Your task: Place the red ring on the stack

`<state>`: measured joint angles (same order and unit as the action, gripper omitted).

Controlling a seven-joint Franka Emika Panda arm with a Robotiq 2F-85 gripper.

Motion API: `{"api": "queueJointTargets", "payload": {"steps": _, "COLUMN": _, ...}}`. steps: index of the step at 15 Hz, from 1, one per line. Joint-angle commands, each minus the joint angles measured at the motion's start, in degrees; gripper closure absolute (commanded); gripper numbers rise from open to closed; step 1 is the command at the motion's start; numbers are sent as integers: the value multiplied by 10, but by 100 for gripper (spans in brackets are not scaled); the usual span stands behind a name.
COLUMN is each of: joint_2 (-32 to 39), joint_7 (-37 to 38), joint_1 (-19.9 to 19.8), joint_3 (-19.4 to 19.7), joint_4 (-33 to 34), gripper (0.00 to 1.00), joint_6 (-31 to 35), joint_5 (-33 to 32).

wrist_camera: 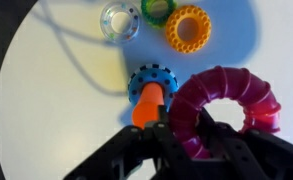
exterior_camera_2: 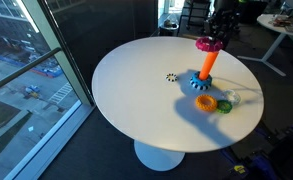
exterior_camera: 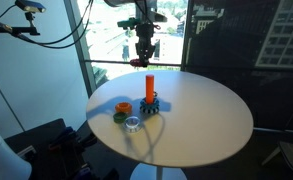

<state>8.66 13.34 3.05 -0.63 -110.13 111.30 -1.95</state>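
- The gripper hangs above the round white table; its jaws pinch the red ring at the ring's 9 o'clock edge in the wrist view
- The red ring is held in the air, clear of the table; in an exterior view it hangs above the top of the stack; it does not touch the peg
- In the wrist view, the ring's hole lies at 3 o'clock from the peg tip; the peg is not inside the hole
- The stack stands upright near the table centre; a dark blue toothed ring surrounds its foot
- Loose items in the wrist view, from the stack: orange ring at 1 o'clock; green ring at 12 o'clock, touching or just beside the orange ring; clear ring at 11 o'clock, touching or just beside the green ring
- In an exterior view, a small dark speckled object lies on the table at 9 o'clock from the stack; too small to identify
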Motion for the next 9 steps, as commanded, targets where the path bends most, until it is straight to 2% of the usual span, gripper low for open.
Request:
{"api": "queueJointTargets", "payload": {"steps": 1, "joint_2": 0, "joint_7": 0, "joint_1": -1, "joint_3": -1, "joint_4": 1, "gripper": 68, "joint_6": -1, "joint_5": 0}}
{"api": "queueJointTargets", "payload": {"steps": 4, "joint_2": 0, "joint_7": 0, "joint_1": -1, "joint_3": -1, "joint_4": 1, "gripper": 68, "joint_6": -1, "joint_5": 0}}
{"api": "queueJointTargets", "payload": {"steps": 5, "joint_2": 2, "joint_7": 5, "joint_1": -1, "joint_3": -1, "joint_4": 3, "gripper": 90, "joint_6": 1, "joint_5": -1}}
{"api": "queueJointTargets", "payload": {"steps": 9, "joint_2": 8, "joint_7": 17, "joint_1": -3, "joint_3": 4, "joint_4": 8, "gripper": 90, "joint_6": 8, "joint_5": -2}}
